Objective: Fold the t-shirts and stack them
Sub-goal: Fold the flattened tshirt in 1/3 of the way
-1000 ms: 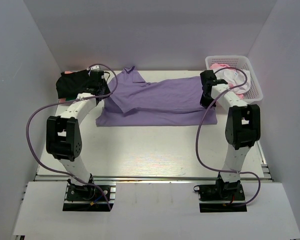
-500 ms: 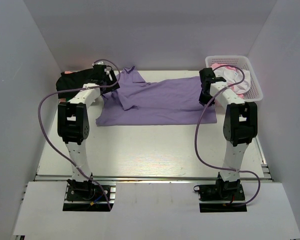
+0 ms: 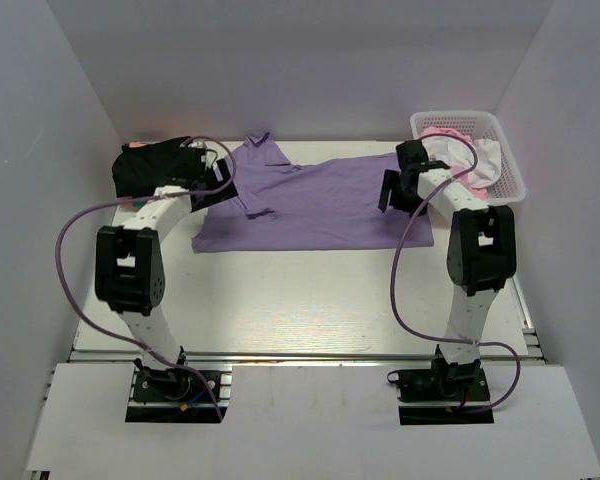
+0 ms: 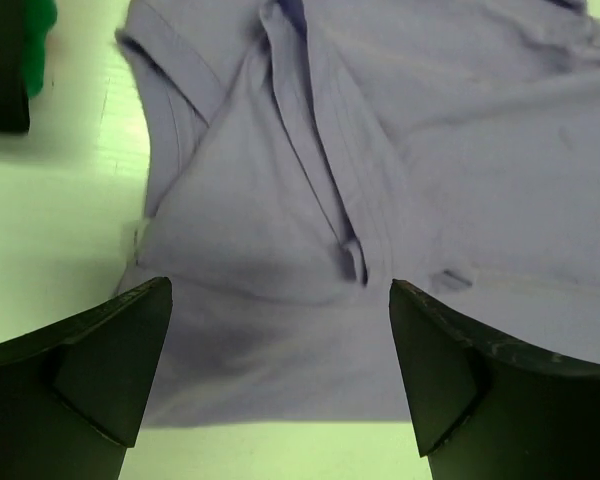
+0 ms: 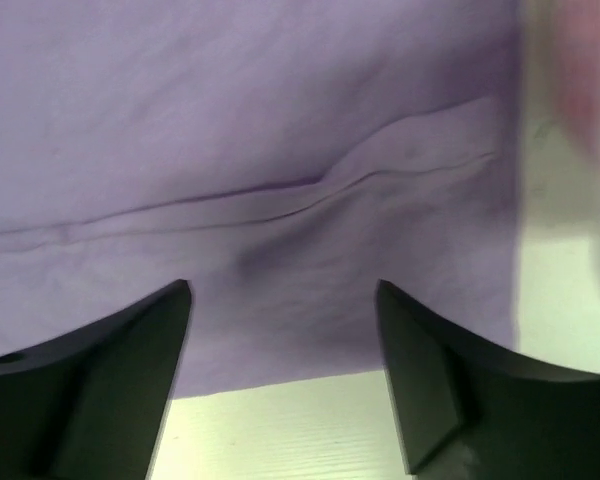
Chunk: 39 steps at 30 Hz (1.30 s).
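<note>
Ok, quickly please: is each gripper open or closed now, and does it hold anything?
Left gripper: open, holding nothing, above the purple t-shirt.
Right gripper: open, holding nothing, above the same t-shirt.

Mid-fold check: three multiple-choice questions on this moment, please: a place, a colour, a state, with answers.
1. Where on the table does the white lattice basket stand?
A) far left corner
B) far right corner
C) near edge, centre

2. What colour is the collared shirt spread across the middle?
A) green
B) black
C) purple

3. How do the left end effector and right end effector stand?
A) both open, empty
B) both shut on cloth
C) left shut, right open

Answers: 1 B, it sits at the top view's upper right; 2 C, purple cloth fills both wrist views; 3 A, each wrist view shows jaws apart above the cloth.
</note>
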### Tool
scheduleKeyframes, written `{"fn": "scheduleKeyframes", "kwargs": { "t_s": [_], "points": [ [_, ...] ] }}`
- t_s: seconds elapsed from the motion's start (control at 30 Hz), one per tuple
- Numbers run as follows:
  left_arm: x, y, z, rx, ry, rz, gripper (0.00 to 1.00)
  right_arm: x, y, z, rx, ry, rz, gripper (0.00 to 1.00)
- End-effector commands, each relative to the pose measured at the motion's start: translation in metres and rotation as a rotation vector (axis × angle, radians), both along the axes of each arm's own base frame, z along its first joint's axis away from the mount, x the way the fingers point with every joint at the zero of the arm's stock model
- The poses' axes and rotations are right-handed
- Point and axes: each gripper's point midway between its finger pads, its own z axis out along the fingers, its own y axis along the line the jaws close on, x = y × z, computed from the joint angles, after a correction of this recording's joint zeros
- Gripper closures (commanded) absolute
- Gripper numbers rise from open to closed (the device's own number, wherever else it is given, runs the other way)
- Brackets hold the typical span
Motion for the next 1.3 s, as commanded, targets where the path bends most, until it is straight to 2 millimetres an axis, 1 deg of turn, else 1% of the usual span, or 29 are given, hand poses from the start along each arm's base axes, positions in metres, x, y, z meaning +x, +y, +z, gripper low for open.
{"fn": "scheduleKeyframes", "kwargs": {
  "t_s": [0.0, 0.03, 0.1, 0.13, 0.17, 0.2, 0.27, 0.33, 0.43, 0.47, 0.53, 0.57, 0.6, 0.63, 0.67, 0.7, 0.73, 0.77, 0.83, 0.87, 0.9, 0.93, 0.97, 1.0, 1.03, 1.1, 1.17, 1.23, 1.27],
  "points": [
    [-0.018, -0.012, 0.015, -0.053, -0.056, -0.047, 0.0, -0.002, 0.029, 0.016, 0.1, -0.065, 0.1, 0.16],
    [-0.023, -0.021, 0.014, -0.091, -0.059, -0.087, 0.0, -0.004, 0.028, 0.011, 0.103, -0.054, 0.088, 0.1],
    [-0.037, -0.028, -0.007, -0.131, -0.02, -0.113, 0.0, -0.009, 0.026, -0.002, 0.094, -0.026, 0.079, 0.1],
    [-0.041, -0.03, -0.012, -0.14, -0.013, -0.122, 0.0, -0.011, 0.025, -0.006, 0.093, -0.015, 0.071, 0.1],
    [-0.044, -0.027, -0.021, -0.157, 0.01, -0.109, 0.0, -0.012, 0.025, -0.01, 0.096, -0.012, 0.062, 0.1],
    [-0.057, -0.028, -0.037, -0.173, 0.048, -0.108, 0.0, -0.012, 0.028, -0.013, 0.103, -0.009, 0.065, 0.1],
    [-0.061, -0.028, -0.043, -0.18, 0.038, -0.102, 0.0, -0.019, 0.025, -0.024, 0.11, 0.007, 0.051, 0.1],
    [-0.075, -0.027, -0.06, -0.185, 0.081, -0.091, 0.0, -0.028, 0.023, -0.035, 0.113, 0.033, 0.042, 0.1],
    [-0.105, -0.021, -0.088, -0.175, 0.19, -0.054, 0.0, -0.049, 0.023, -0.049, 0.12, 0.079, 0.041, 0.1],
    [-0.122, -0.019, -0.1, -0.17, 0.247, -0.048, 0.0, -0.059, 0.025, -0.052, 0.142, 0.093, 0.044, 0.1],
    [-0.148, -0.013, -0.104, -0.163, 0.323, -0.005, 0.0, -0.071, 0.03, -0.055, 0.172, 0.123, 0.051, 0.1],
    [-0.17, -0.007, -0.114, -0.153, 0.37, 0.039, 0.0, -0.09, 0.03, -0.061, 0.169, 0.148, 0.055, 0.1],
    [-0.183, -0.006, -0.115, -0.16, 0.395, 0.057, 0.0, -0.1, 0.035, -0.063, 0.197, 0.169, 0.064, 0.1],
    [-0.199, -0.003, -0.108, -0.157, 0.41, 0.076, 0.0, -0.119, 0.039, -0.071, 0.223, 0.212, 0.072, 0.1],
    [-0.222, 0.004, -0.116, -0.135, 0.453, 0.111, 0.0, -0.134, 0.039, -0.067, 0.234, 0.206, 0.07, 0.1],
    [-0.234, 0.009, -0.115, -0.12, 0.466, 0.141, 0.0, -0.142, 0.038, -0.068, 0.242, 0.213, 0.062, 0.1],
    [-0.245, 0.013, -0.112, -0.119, 0.474, 0.19, 0.0, -0.163, 0.04, -0.077, 0.245, 0.247, 0.077, 0.1],
    [-0.266, 0.016, -0.105, -0.104, 0.489, 0.204, 0.0, -0.176, 0.043, -0.069, 0.269, 0.233, 0.097, 0.1],
    [-0.282, 0.019, -0.092, -0.107, 0.491, 0.228, 0.0, -0.204, 0.049, -0.071, 0.284, 0.278, 0.14, 0.1],
    [-0.297, 0.021, -0.086, -0.105, 0.522, 0.24, 0.0, -0.203, 0.053, -0.054, 0.303, 0.221, 0.166, 0.1],
    [-0.298, 0.021, -0.071, -0.119, 0.464, 0.234, 0.0, -0.221, 0.058, -0.057, 0.309, 0.244, 0.198, 0.1],
    [-0.298, 0.021, -0.061, -0.121, 0.43, 0.24, 0.0, -0.219, 0.066, -0.037, 0.324, 0.164, 0.252, 0.1],
    [-0.295, 0.015, -0.051, -0.157, 0.39, 0.218, 0.0, -0.221, 0.069, -0.032, 0.322, 0.149, 0.277, 0.1],
    [-0.289, 0.014, -0.039, -0.172, 0.333, 0.211, 0.0, -0.219, 0.073, -0.024, 0.32, 0.12, 0.301, 0.1],
    [-0.28, 0.009, -0.02, -0.204, 0.236, 0.174, 0.0, -0.216, 0.078, -0.008, 0.328, 0.063, 0.331, 0.1],
    [-0.261, 0.001, 0.001, -0.252, 0.114, 0.125, 0.0, -0.202, 0.082, 0.009, 0.318, -0.016, 0.347, 0.1],
    [-0.249, -0.005, 0.01, -0.27, 0.055, 0.089, 0.0, -0.188, 0.089, 0.025, 0.323, -0.107, 0.384, 0.1],
    [-0.238, -0.016, 0.018, -0.296, 0.033, 0.014, 0.0, -0.179, 0.092, 0.036, 0.317, -0.148, 0.404, 0.1],
    [-0.236, -0.018, 0.009, -0.293, 0.071, 0.004, 0.0, -0.176, 0.091, 0.038, 0.308, -0.157, 0.404, 0.1]
  ]
}}
